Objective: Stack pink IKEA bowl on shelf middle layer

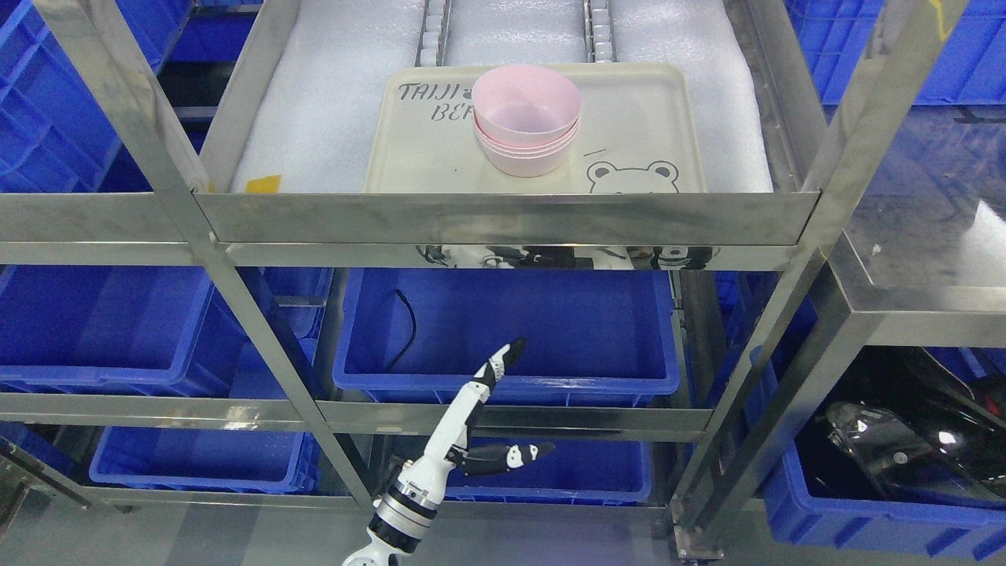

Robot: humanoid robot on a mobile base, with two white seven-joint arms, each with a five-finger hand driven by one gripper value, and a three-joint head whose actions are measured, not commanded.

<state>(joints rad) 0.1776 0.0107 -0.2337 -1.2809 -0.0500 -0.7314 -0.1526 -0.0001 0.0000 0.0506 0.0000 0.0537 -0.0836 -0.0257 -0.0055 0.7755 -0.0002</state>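
Observation:
A stack of pink bowls (526, 118) stands upright on a cream tray (652, 118) with a bear drawing, on the steel shelf layer (503, 216) lined with white foam. The top bowl is nested into the ones below. My left hand (503, 401) is far below that layer, in front of the blue bin, its arm rising from the bottom edge. Its fingers are stretched out straight and its thumb points right; it is open and holds nothing. The right arm does not show.
A large blue bin (511, 330) sits on the layer below the tray, with a black cable inside. More blue bins (102, 322) fill the left and lower shelves. Slanted steel posts (259, 338) frame the rack. A black object (912, 432) lies in a bin at lower right.

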